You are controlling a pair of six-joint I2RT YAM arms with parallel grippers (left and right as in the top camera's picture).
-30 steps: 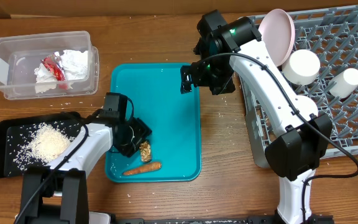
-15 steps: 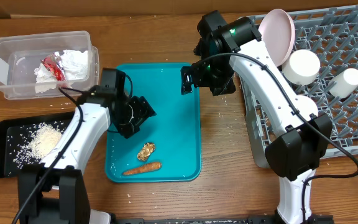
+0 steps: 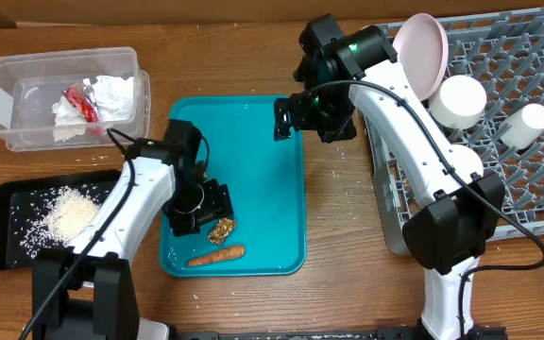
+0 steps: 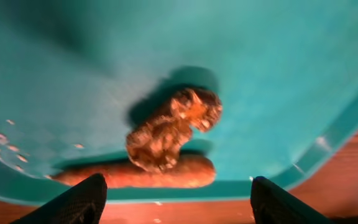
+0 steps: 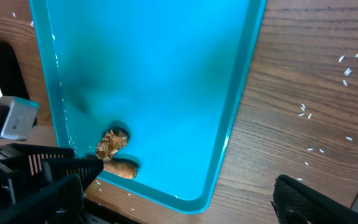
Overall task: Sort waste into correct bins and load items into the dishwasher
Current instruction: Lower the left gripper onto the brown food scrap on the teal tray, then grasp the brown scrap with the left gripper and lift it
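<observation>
Left gripper point(image 3: 202, 212), jaws apart, hovers low over the teal tray point(image 3: 258, 170); brown nut-like lump point(image 4: 169, 127) lies just ahead of its fingertips, small orange carrot piece point(image 4: 135, 174) just beyond; right gripper point(image 3: 287, 120), jaws wide, holds nothing.

No legible text, label, brand or number anywhere

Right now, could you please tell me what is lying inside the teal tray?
A brown lump and a carrot piece lie at the end nearest the robot. The left gripper hangs over the tray, hiding the floor beneath it.
</observation>
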